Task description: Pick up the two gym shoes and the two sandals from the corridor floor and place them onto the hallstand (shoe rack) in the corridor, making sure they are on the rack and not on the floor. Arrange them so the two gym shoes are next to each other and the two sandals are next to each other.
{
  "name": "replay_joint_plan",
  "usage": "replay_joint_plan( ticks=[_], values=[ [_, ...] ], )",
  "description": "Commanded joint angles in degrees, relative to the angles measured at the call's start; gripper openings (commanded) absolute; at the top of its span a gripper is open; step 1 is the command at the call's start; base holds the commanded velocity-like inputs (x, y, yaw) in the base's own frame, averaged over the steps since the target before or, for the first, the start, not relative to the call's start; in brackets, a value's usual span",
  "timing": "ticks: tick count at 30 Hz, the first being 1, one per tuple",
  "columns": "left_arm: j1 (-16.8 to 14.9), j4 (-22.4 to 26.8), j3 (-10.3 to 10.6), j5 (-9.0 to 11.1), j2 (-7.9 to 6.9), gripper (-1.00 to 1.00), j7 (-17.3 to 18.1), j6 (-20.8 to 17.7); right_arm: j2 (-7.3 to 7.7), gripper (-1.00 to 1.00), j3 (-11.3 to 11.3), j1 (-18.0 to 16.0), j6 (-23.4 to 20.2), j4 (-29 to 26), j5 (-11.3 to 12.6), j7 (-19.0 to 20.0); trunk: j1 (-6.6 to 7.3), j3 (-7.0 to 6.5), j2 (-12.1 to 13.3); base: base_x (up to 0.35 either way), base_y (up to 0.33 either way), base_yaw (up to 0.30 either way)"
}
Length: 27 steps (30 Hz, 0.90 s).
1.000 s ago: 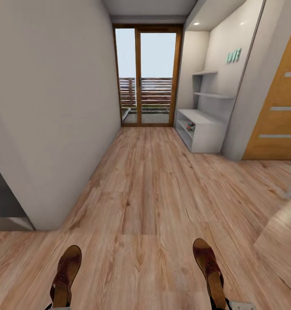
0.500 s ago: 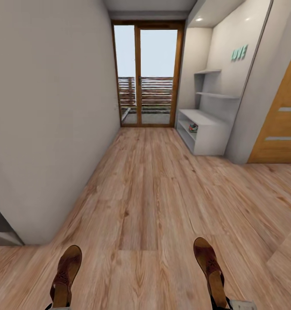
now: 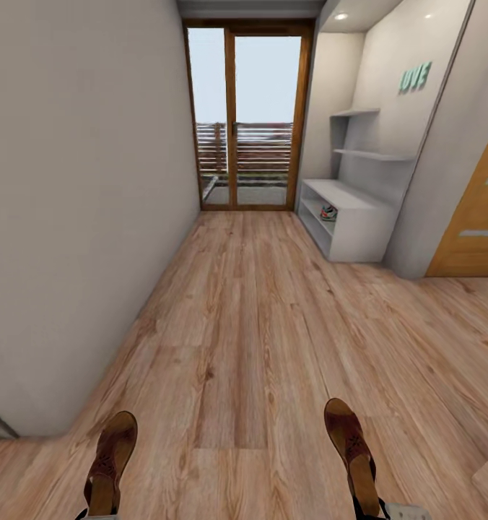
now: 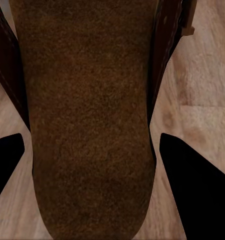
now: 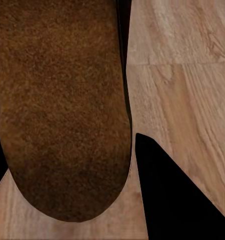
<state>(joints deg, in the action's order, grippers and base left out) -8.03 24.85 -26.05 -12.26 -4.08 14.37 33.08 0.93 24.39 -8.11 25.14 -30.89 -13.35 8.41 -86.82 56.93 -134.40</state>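
Over the corridor floor [image 3: 251,325], each tool clamps a dark brown sandal – left [image 4: 87,120], right [image 5: 62,110] – tan footbeds up.

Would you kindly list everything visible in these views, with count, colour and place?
sandals: two, dark brown; one low at the head view's left, one low at its right, each between gripper fingers
gym shoe: one, white with red and green, on hallstand shelf
hallstand: one, light grey, right wall
corridor floor: light brown planks
glass door: wood-framed, far end
wooden door: one, far right
left gripper: black fingers around a sandal
right gripper: black fingers around a sandal
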Motion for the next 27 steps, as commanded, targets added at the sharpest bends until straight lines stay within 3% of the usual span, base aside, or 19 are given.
replay_joint_plan(
  ticks=[1, 27],
  values=[
    [-0.1, 0.0, -0.5, -0.5, 0.04, -1.00, 0.3, 0.2, -0.05, -1.00, 0.5, -0.1, 0.2, 0.0, -0.2, 0.6, -0.02, 0.07, 0.0, 0.340, 0.000, 0.000],
    [-0.1, 0.0, -0.6, -0.5, 0.04, -1.00, 0.3, 0.2, -0.14, -1.00, 0.6, -0.1, 0.2, 0.2, 0.0, 0.5, -0.02, 0.11, 0.0, 0.340, 0.000, 0.000]
  ],
)
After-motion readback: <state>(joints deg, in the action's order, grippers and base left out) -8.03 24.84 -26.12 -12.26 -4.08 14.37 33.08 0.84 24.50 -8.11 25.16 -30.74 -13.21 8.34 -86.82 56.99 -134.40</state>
